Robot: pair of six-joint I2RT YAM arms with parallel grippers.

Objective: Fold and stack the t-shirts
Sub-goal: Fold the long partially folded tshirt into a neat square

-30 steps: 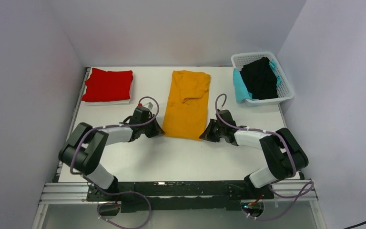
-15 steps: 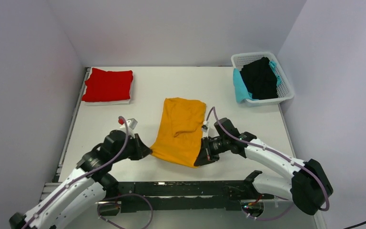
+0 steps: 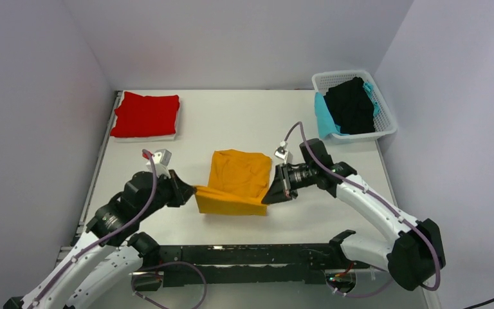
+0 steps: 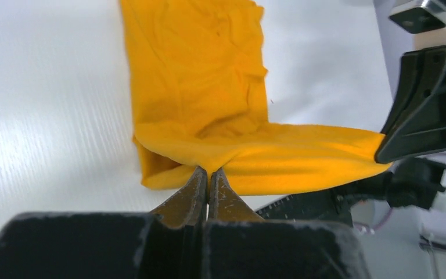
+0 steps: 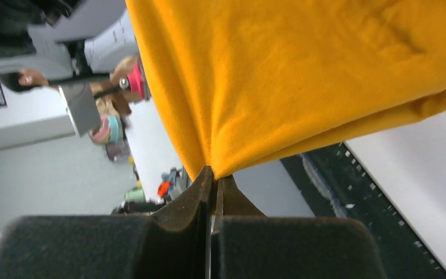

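An orange t-shirt [image 3: 235, 183] lies in the middle of the table, its near edge lifted off the surface and stretched between both grippers. My left gripper [image 3: 193, 192] is shut on the near left corner; in the left wrist view the cloth [image 4: 220, 116] bunches at its fingertips [image 4: 208, 173]. My right gripper [image 3: 269, 197] is shut on the near right corner, and its wrist view shows the shirt [image 5: 302, 75] hanging from its closed tips [image 5: 213, 173]. A folded red t-shirt [image 3: 145, 114] lies on a white one at the far left.
A white basket [image 3: 386, 122] at the far right holds a black garment [image 3: 350, 106] and a teal one [image 3: 325, 116]. The black frame rail [image 3: 244, 254] runs along the near table edge.
Both grippers have pulled the orange shirt toward the near edge, then lifted its near edge, so the shirt looks shorter.
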